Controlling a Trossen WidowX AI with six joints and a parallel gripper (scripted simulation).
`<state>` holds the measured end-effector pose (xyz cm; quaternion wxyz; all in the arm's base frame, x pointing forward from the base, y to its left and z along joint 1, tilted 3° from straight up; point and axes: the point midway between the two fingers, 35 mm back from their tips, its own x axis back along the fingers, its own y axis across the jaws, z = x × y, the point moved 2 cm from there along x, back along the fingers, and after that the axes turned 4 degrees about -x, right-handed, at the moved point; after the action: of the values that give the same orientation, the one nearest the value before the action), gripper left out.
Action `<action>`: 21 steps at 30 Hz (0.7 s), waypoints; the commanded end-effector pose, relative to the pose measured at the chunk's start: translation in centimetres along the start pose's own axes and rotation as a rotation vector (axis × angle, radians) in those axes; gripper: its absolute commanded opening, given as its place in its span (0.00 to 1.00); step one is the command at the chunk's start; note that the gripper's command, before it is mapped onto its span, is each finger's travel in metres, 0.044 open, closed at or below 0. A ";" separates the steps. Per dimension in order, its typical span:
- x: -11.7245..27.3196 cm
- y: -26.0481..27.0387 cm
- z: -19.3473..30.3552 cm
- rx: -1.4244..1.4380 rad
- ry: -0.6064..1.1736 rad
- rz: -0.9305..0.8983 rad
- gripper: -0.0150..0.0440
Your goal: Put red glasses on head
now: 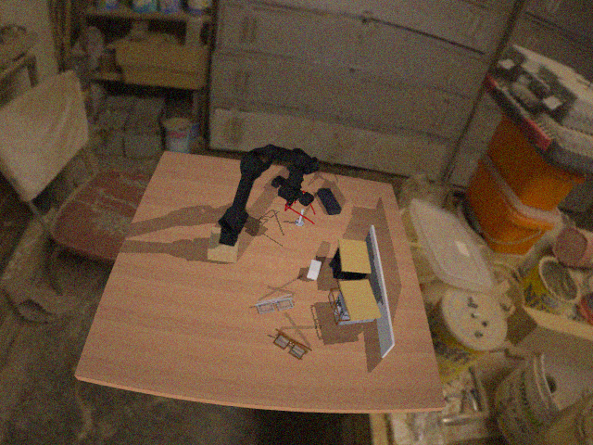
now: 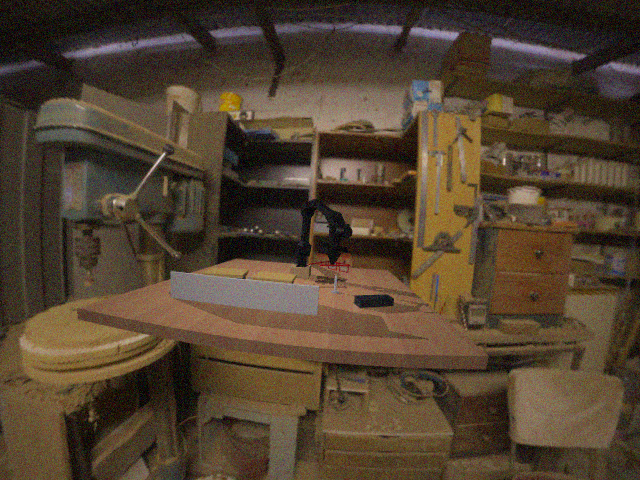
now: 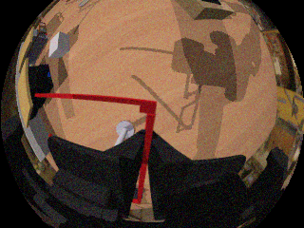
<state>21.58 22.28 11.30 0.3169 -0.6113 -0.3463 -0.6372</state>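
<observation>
My gripper (image 1: 292, 203) (image 2: 334, 261) (image 3: 147, 135) is shut on the red glasses (image 1: 306, 218) (image 3: 95, 98) and holds them above the table. Their front bar runs between the fingers; one temple reaches left in the wrist view. The thin frame lies partly behind the fingers. The dark display head (image 1: 351, 274) (image 3: 38, 81) has a flat tan top; a small blue tag (image 3: 48, 74) shows on it in the wrist view. It wears no glasses that I can see, and the gripper is well away from it. The other head (image 1: 358, 298) stands beside it, with a brown-framed pair on its front.
A small pale post (image 1: 299, 222) (image 2: 336, 284) (image 3: 124, 128) stands close by the held glasses. A dark case (image 1: 329, 201) (image 2: 373, 300) lies nearby. A white block (image 1: 314, 269) (image 3: 59, 45) stands before the heads; a grey panel (image 2: 242, 292) stands behind them. Grey and brown glasses lie farther off.
</observation>
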 end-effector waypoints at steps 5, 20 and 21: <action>-0.3 -0.7 0.5 0.010 -0.002 -0.004 0.25; -6.0 -0.6 0.4 0.010 -0.002 -0.005 0.25; -6.0 -0.6 0.4 0.010 -0.002 -0.005 0.25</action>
<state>21.59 23.02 6.00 0.3190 -0.6101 -0.3485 -0.6360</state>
